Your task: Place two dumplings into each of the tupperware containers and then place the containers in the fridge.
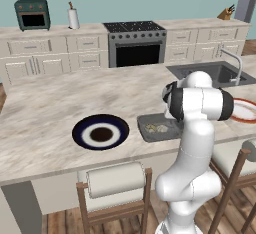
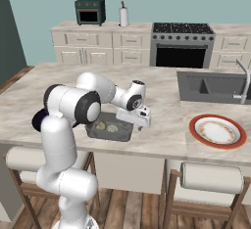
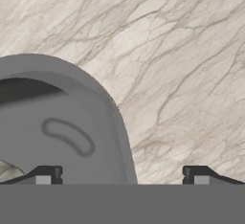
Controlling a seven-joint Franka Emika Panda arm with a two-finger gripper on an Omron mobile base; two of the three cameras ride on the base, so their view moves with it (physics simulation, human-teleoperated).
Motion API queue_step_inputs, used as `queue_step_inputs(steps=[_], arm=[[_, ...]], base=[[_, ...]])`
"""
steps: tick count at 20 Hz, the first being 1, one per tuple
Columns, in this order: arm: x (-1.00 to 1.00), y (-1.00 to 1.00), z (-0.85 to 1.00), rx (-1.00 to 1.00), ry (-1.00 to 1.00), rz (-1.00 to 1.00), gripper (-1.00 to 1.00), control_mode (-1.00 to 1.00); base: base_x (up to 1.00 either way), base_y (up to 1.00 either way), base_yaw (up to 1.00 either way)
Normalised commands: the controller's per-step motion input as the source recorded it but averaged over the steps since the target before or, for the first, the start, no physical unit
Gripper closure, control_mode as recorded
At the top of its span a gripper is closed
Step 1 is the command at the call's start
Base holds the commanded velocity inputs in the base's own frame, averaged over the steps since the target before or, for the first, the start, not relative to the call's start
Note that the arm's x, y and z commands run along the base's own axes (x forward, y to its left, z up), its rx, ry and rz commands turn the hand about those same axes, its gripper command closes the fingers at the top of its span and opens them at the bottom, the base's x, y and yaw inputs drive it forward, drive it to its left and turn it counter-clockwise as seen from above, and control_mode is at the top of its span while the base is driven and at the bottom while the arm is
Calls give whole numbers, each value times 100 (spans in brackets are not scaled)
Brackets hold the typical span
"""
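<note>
One tupperware container (image 2: pixel 110 128) lies on the island counter near its front edge, and two dumplings (image 2: pixel 101 125) rest inside it. In the left base view the container (image 1: pixel 155 130) is partly hidden behind my arm, with the dumplings (image 1: pixel 162 127) showing in it. My gripper (image 2: pixel 141 124) hangs low over the container's right end, open and holding nothing. In the hand view the gripper (image 3: pixel 122 177) straddles the container's rounded corner (image 3: pixel 62 122). One fingertip (image 3: pixel 45 175) is over the box and the other is over bare marble. A dumpling (image 3: pixel 5 170) peeks in at the lower left. The fridge is out of view.
A dark blue round plate (image 1: pixel 100 132) lies left of the container. A red-rimmed plate (image 2: pixel 218 131) sits to the right, in front of the sink (image 2: pixel 211 86) with its faucet (image 2: pixel 241 83). Stools (image 1: pixel 116 180) stand along the counter's front edge. The oven (image 1: pixel 136 45) is at the back wall.
</note>
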Motion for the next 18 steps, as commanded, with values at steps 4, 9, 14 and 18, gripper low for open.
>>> queue_step_inputs(steps=[4, 9, 14, 18], arm=[[-10, 24, 0, 0, 0, 0, 100, -100], [0, 0, 0, 0, 0, 0, 100, -100], [-5, 0, 25, 0, 0, -5, 100, -100], [-47, 9, 96, 0, 3, -11, 100, -100]], base=[[0, 0, 0], [0, 0, 0], [0, 0, 0], [0, 0, 0]])
